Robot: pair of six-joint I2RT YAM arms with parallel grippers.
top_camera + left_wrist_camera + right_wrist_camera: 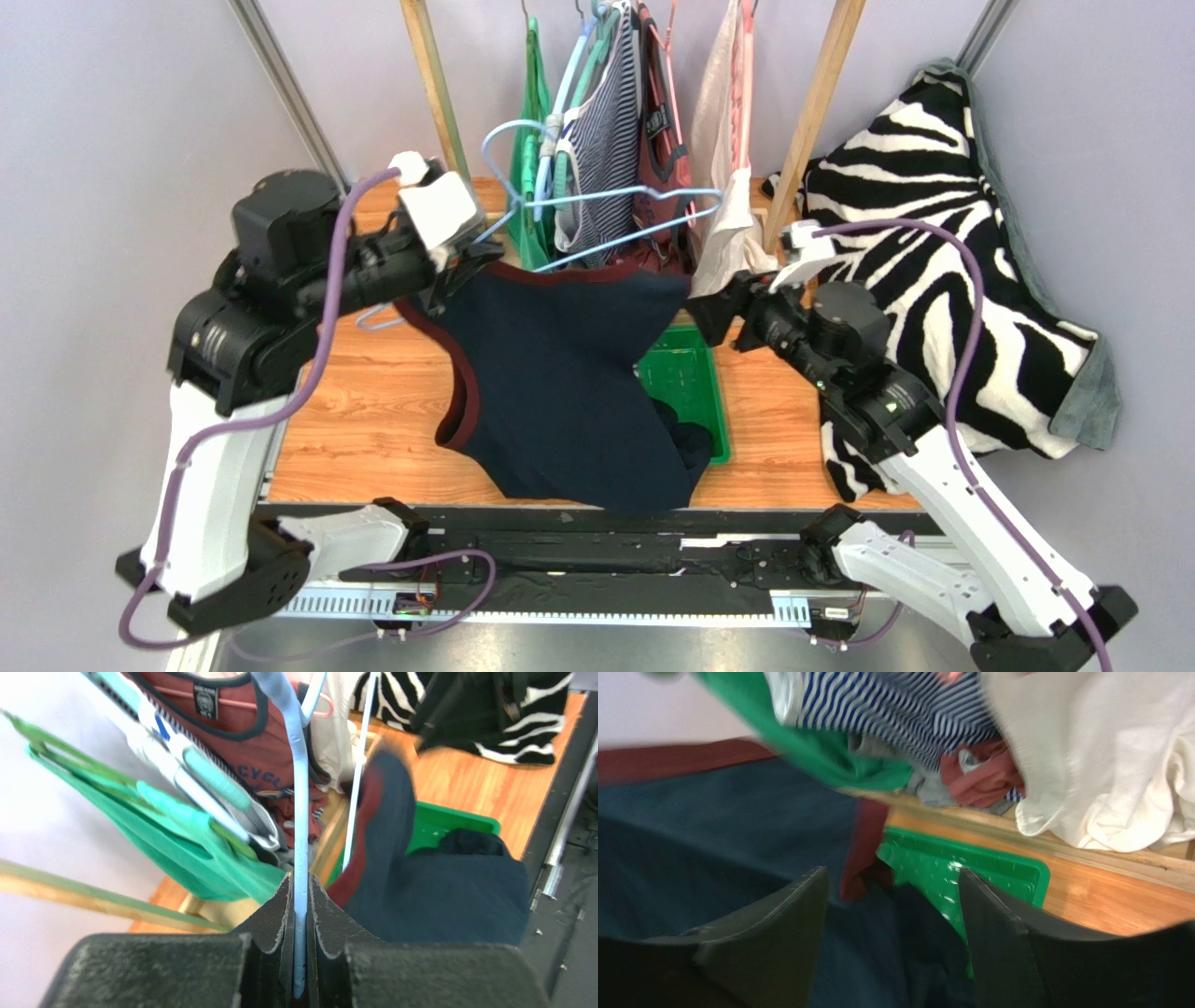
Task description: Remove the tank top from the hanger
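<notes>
The navy tank top (pixel 561 378) with maroon trim hangs over the table, its lower end in the green tray (pixel 697 375). Its left shoulder is up by my left gripper (pixel 470 241). The light-blue hanger (pixel 603 210) sticks out above it. In the left wrist view my left gripper (pixel 300 879) is shut on the hanger's blue bar (pixel 300 805), with the tank top (pixel 435 889) to the right. My right gripper (pixel 709 315) is open at the top's right edge. In the right wrist view its open jaws (pixel 892 876) have the navy cloth (pixel 717 847) between and below them, not pinched.
Several garments (pixel 617 112) hang on the rack behind, between two wooden posts. A zebra-print cloth (pixel 954 252) lies at the right of the table. The green tray also shows in the right wrist view (pixel 990 868).
</notes>
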